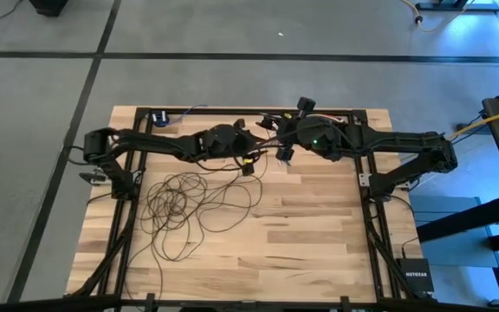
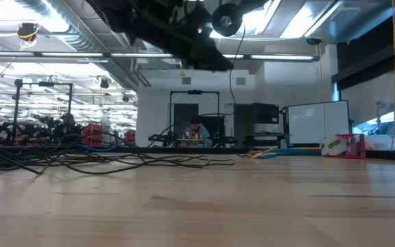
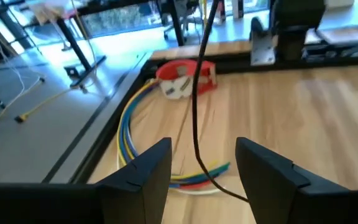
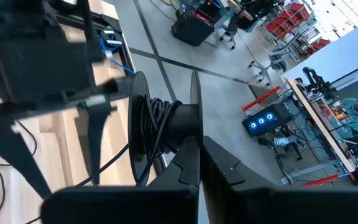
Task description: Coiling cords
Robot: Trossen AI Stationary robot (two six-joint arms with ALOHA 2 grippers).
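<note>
Thin dark brown-black cord (image 1: 184,204): loose loops on wooden surface (image 1: 319,234), one strand rising to black spool (image 4: 160,134); right end effector (image 4: 197,165) clamped on spool, left end effector (image 3: 201,171) open around strand; snag risk from tangled loops

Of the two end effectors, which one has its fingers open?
The left end effector: its two fingers stand apart, with the thin dark cord hanging between them. The right end effector has its fingers pressed together, beside a spool.
</note>
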